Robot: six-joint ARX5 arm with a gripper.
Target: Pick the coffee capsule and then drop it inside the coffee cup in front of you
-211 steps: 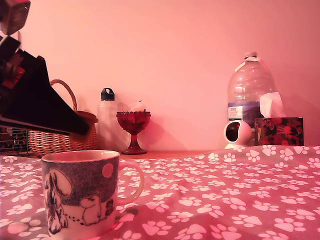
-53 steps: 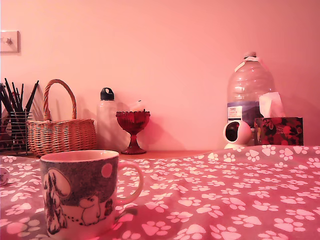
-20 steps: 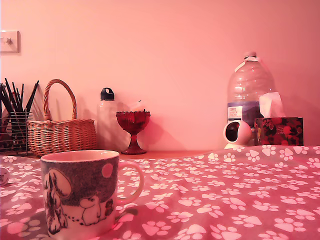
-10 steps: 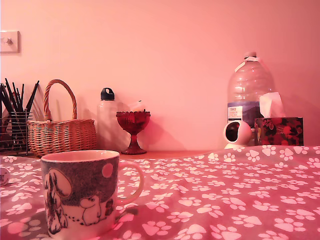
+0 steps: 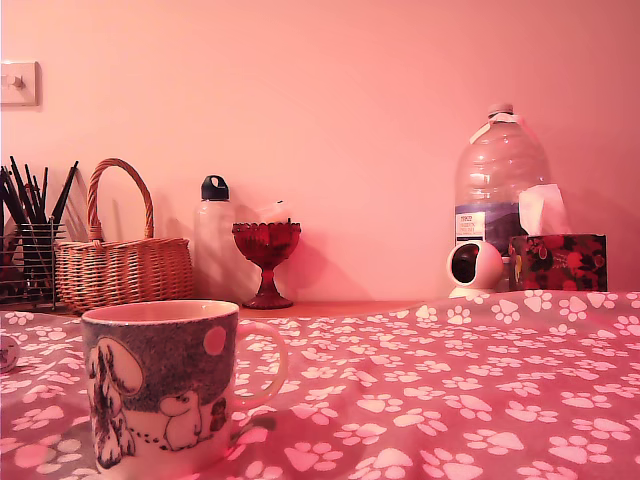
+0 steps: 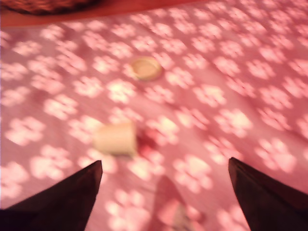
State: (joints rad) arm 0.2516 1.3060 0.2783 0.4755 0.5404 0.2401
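Note:
The coffee cup (image 5: pixel 160 385), a large pale mug with a dark speckled band, white cartoon creatures and a pale dot, stands at the front of the exterior view's left, handle towards the right. In the blurred wrist view a pale coffee capsule (image 6: pixel 115 138) lies on its side on the paw-print cloth. It is just ahead of my gripper (image 6: pixel 166 192), nearer one dark fingertip (image 6: pixel 72 199). The gripper is open with nothing between its fingers. The arm does not show in the exterior view.
A small pale round thing (image 6: pixel 146 68) sits on the cloth beyond the capsule. At the back stand a wicker basket (image 5: pixel 120 265), a wire pencil holder (image 5: pixel 25 255), a bottle (image 5: pixel 214 240), a red goblet (image 5: pixel 266 260), a large water jug (image 5: pixel 500 195), a small white camera (image 5: pixel 474 268) and a tissue box (image 5: pixel 557 260).
About ten seconds ago my arm hung over the cup in the exterior view; it has since left that view. The cup and the things behind it have not moved.

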